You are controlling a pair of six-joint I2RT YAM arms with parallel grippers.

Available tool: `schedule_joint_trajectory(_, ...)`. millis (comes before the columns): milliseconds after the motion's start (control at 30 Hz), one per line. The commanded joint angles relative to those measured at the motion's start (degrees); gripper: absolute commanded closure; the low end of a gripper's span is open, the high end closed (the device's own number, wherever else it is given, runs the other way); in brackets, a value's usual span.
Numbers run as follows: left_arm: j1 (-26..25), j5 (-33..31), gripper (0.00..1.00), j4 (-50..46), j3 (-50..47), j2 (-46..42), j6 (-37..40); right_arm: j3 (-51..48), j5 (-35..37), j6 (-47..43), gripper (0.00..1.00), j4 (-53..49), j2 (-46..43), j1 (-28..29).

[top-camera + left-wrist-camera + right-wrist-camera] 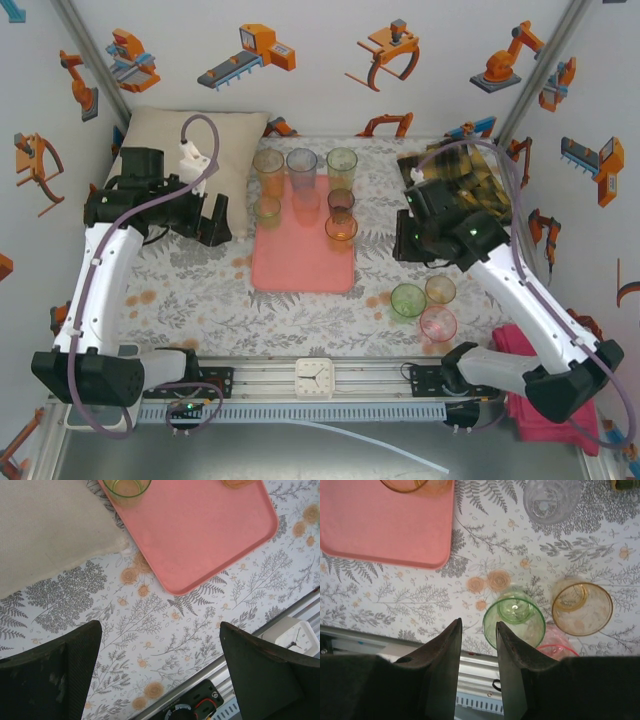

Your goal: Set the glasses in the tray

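Note:
The salmon-pink tray (303,262) lies mid-table with several glasses standing on its far half, among them an orange one (268,165), a green one (341,160) and a smoky one (341,201). Off the tray, near the front right, stand a green glass (407,300), an amber glass (440,290) and a pink glass (438,324). My right gripper (477,626) hovers high behind the green glass (514,620), jaws narrowly open and empty, the rim just right of the gap. A clear greyish glass (552,500) stands farther off. My left gripper (160,630) is wide open over bare cloth, left of the tray (200,535).
A cream pillow (190,140) lies at the back left, close to the tray's left side. A dark patterned object (462,175) sits at the back right. A magenta cloth (545,405) is by the right arm's base. A small white clock (314,378) sits on the front rail.

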Motion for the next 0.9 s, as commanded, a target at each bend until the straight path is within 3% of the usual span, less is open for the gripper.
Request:
schedule_joint_trajectory(0,-0.2,0.8,0.07,-0.2,-1.4,-1.4,-0.7,-1.6,-0.1,0.8,0.65,-3.1,-4.0,0.5)
schedule_joint_trajectory(233,-0.4,4.8,0.07,0.8,-2.8,-3.2,-2.7,-5.1,-1.0,2.2,0.65,-4.0,-7.7,0.5)
schedule_joint_trajectory(400,-0.5,6.0,0.07,2.0,-3.8,-4.7,-3.7,-3.9,-4.1,1.5,0.65,-6.4,-4.8,0.7)
schedule_joint_trajectory(567,-0.5,7.4,0.07,2.6,-4.7,-6.9,-4.5,-2.4,-2.3,1.9,0.65,-8.2,-4.3,2.6)
schedule_joint_trajectory(867,-0.4,3.6,0.06,2.5,-5.2,-6.3,-4.8,-5.1,-1.6,3.7,0.65,-3.8,-5.2,4.2)
